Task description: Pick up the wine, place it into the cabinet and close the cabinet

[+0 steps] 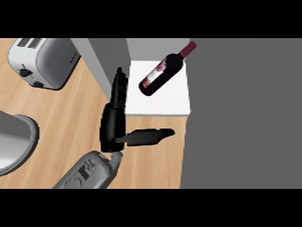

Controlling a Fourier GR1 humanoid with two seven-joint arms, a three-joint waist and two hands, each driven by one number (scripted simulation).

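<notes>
The wine bottle (163,71), dark with a red and white label, lies tilted on the cabinet's white shelf (166,104), its neck pointing to the upper right. The grey cabinet (251,111) fills the view's right side. Its grey side wall stands at the shelf's left edge. My left hand (113,126) is open, its straight fingers (119,86) reaching up along the side wall's inner face. Its thumb (150,135) sticks out to the right, over the counter just below the shelf. It holds nothing and is apart from the bottle. My right hand does not show.
A silver toaster (42,62) stands at the upper left on the wooden counter (68,111). A large round grey vessel (6,142) sits at the left edge.
</notes>
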